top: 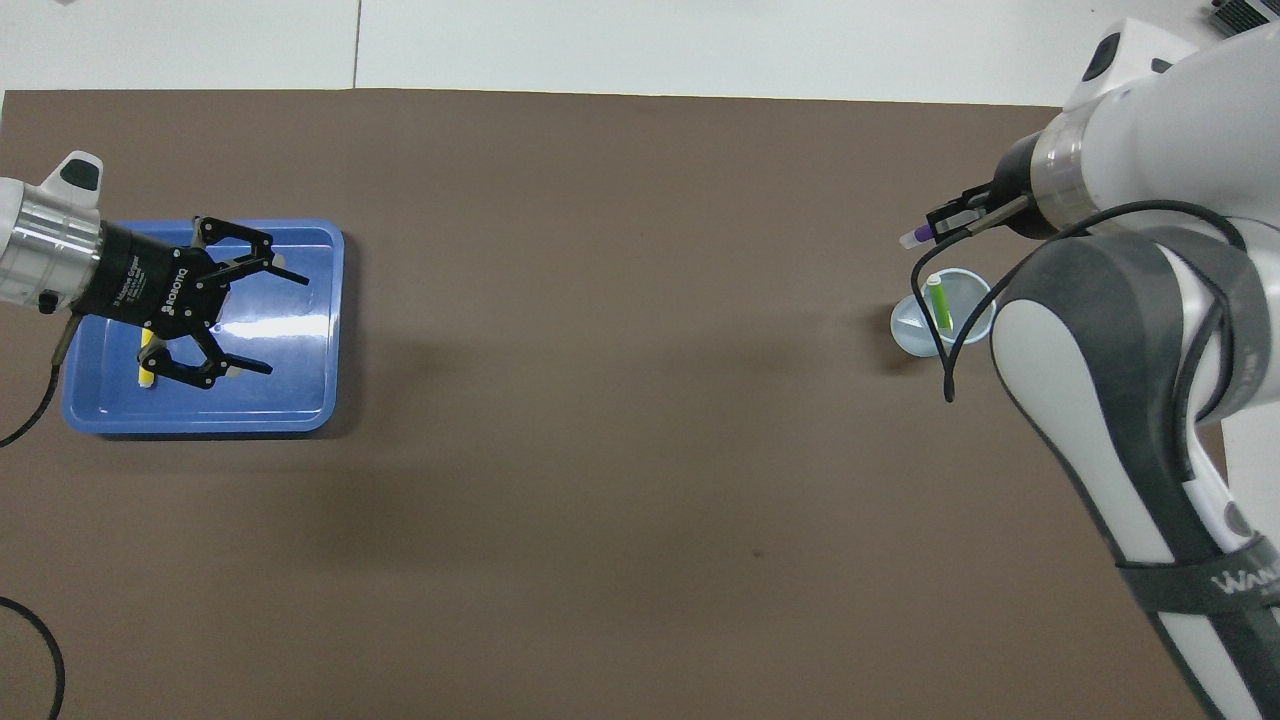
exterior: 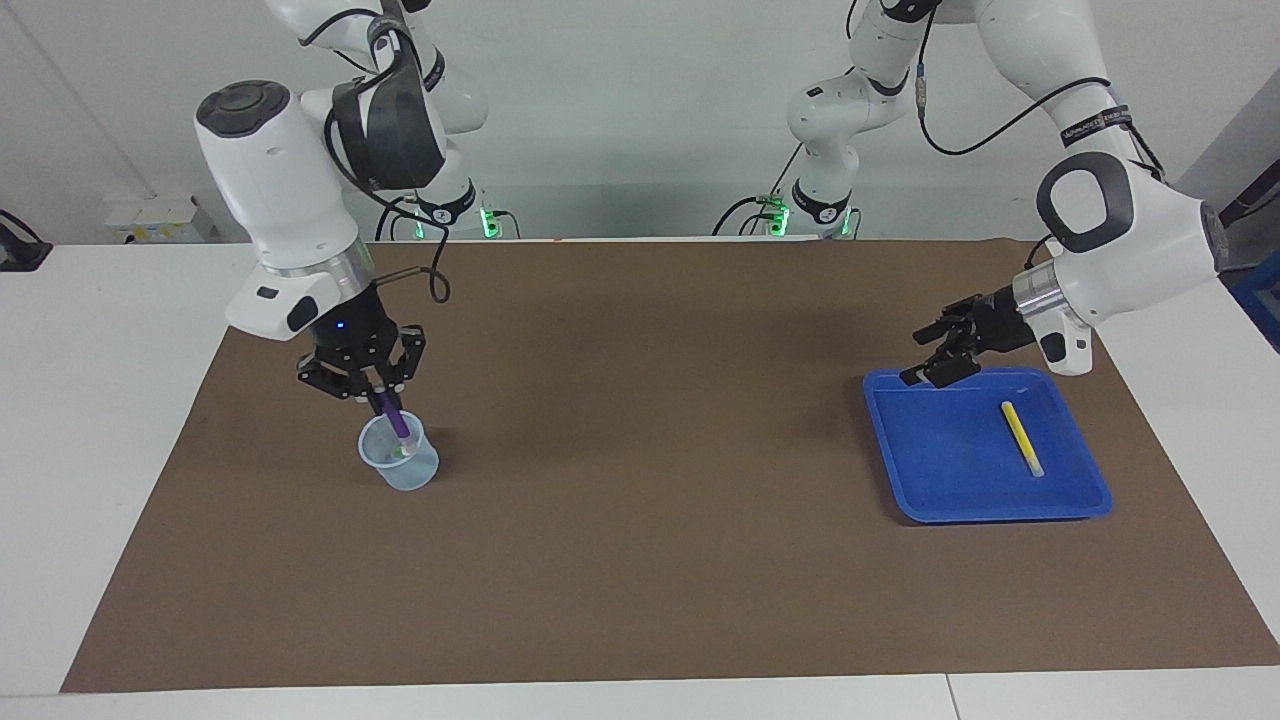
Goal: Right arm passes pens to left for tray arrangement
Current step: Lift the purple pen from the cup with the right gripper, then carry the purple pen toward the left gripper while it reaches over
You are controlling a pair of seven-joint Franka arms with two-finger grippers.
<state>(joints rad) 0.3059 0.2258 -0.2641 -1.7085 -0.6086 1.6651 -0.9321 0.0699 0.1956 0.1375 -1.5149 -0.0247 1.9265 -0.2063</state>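
My right gripper [exterior: 377, 397] is shut on the purple pen [exterior: 398, 424], which slants down with its lower end higher than the clear cup [exterior: 408, 476]. In the overhead view the right gripper [top: 948, 220] holds the purple pen [top: 918, 236] clear of the cup's rim [top: 912, 335]. The green pen [top: 939, 304] stands in the cup. The yellow pen [exterior: 1022, 438] lies in the blue tray [exterior: 940, 470]. My left gripper [exterior: 916, 357] is open and empty, raised over the tray. In the overhead view the left gripper [top: 283, 325] partly hides the yellow pen [top: 147, 372] in the tray [top: 200, 415].
A brown mat [exterior: 640, 520] covers the table between the cup, at the right arm's end, and the tray, at the left arm's end. A black cable loops down from the right arm's wrist [top: 950, 330] beside the cup.
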